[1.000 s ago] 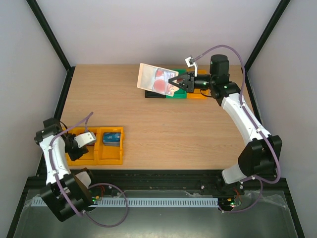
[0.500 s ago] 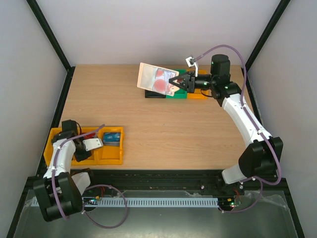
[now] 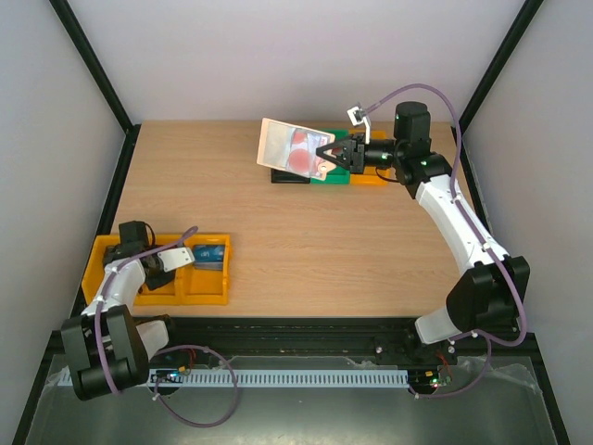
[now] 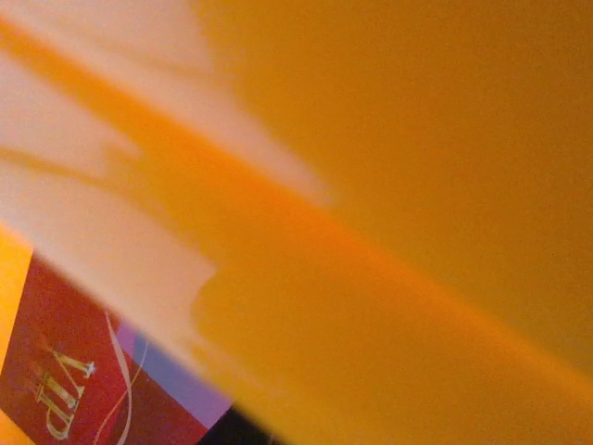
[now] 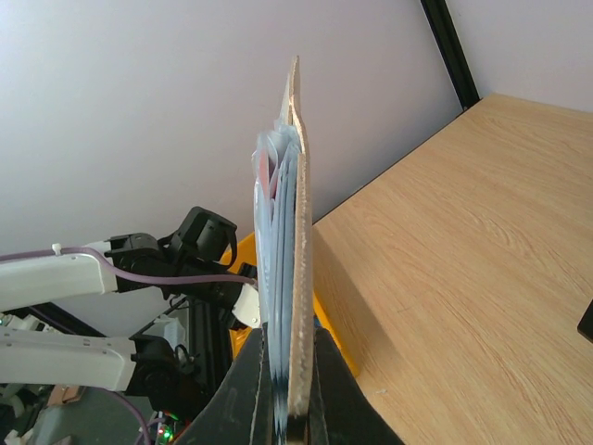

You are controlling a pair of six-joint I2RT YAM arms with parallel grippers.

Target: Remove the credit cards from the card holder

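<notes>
Where the card holder [image 3: 289,148] sits: raised in the air over the far part of the bench [image 3: 324,250], opened out, its inner face with reddish patches turned toward the top camera.
Right claw [image 3: 324,154]: clamped on one edge of the card holder, the arm stretched toward the far side.
Card holder, right wrist view [image 5: 295,278]: edge-on and upright, cream outer skin on one side, blue-grey pocket layers on the other, pinched between the two fingers at its lower end.
Red card [image 4: 65,389]: lettered "VIP", in the lower left corner of the left wrist view, next to orange plastic; the rest of that view is blur.
Left claw [image 3: 185,255]: together, low over the orange bins [image 3: 208,295] at the near left; whether it holds anything cannot be told.
Blue card [image 3: 209,254]: in the right-hand bin compartment.
Under the card holder: a dark flat thing [image 3: 289,176], a green block [image 3: 332,176] and an orange one [image 3: 369,181], in a row on the bench.
</notes>
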